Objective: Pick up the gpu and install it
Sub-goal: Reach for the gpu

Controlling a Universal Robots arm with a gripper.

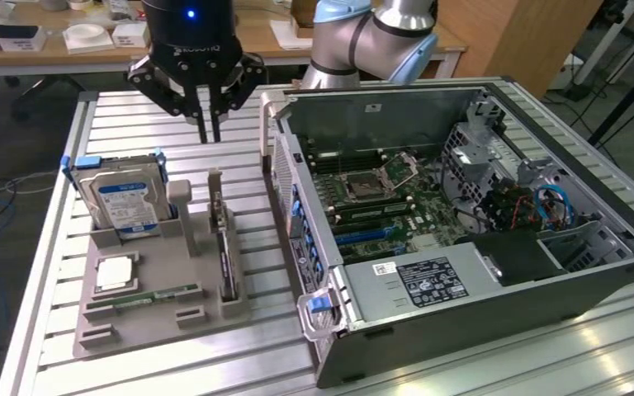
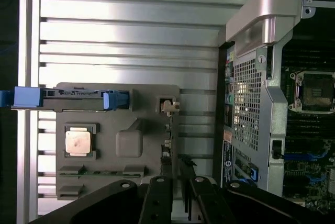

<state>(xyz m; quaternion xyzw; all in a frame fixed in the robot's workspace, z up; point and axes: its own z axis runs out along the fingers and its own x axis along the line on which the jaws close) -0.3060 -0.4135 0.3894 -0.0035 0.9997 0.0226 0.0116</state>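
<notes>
- Gripper (image 1: 208, 139): fingers point straight down, parted by a narrow gap, nothing between them.
- It hangs over the holder, near the card's slot and well above it; nothing is touched.
- Gpu (image 1: 224, 247): stands on edge in a holder slot, between the hard drive (image 1: 126, 202) and the case (image 1: 284, 165), not yet lifted.
- In the wrist view the card's top edge runs roughly in line with the finger gap, so yaw looks about right.
- Judgement: the step in hand is the approach. Centre the gap over the card before descending, since the card is thin and the gap is narrow.
- Grip the top edge mid-length, pads flat on both faces. I cannot tell which face carries the cooler.
- Risk: an off-centre grasp could tilt the card in its slot. Lift it straight up.
</notes>
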